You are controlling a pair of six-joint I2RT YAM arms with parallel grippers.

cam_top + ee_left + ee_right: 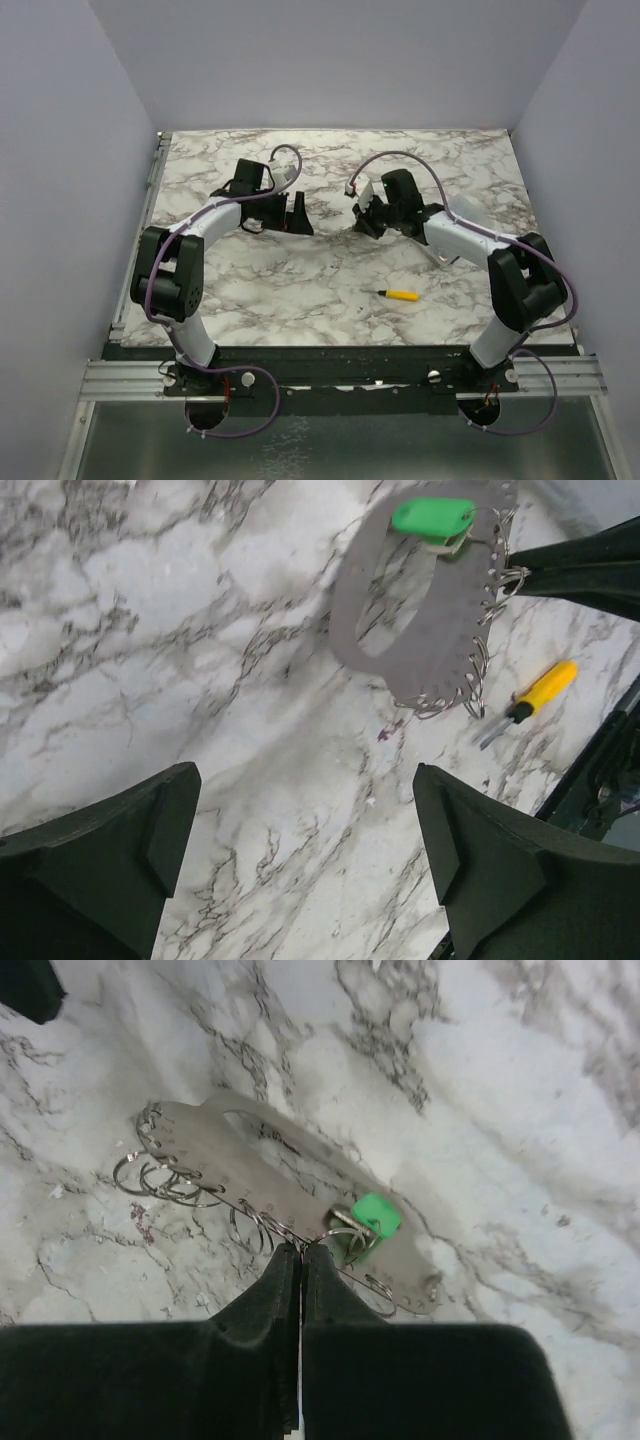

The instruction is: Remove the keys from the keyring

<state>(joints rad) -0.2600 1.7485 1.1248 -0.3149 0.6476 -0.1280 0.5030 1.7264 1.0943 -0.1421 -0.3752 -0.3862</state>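
Observation:
The keyring [262, 1182] is a flat silvery-grey oblong plate with an oval slot and several thin wire rings along one edge. A tiny key with a bright green head [376, 1214] hangs on one ring. My right gripper [302, 1250] is shut on the ringed edge next to the green key, low over the marble table. In the left wrist view the keyring [445, 630] and green key [432, 516] are at the upper right. My left gripper [305, 780] is open and empty, apart from the keyring. In the top view the two grippers, left [298, 215] and right [366, 222], face each other.
A small yellow-handled screwdriver [400, 295] lies on the table [300, 280] in front of the right arm, and shows in the left wrist view [530, 702]. A pale translucent object [470, 213] sits beside the right forearm. Grey walls enclose the table on three sides.

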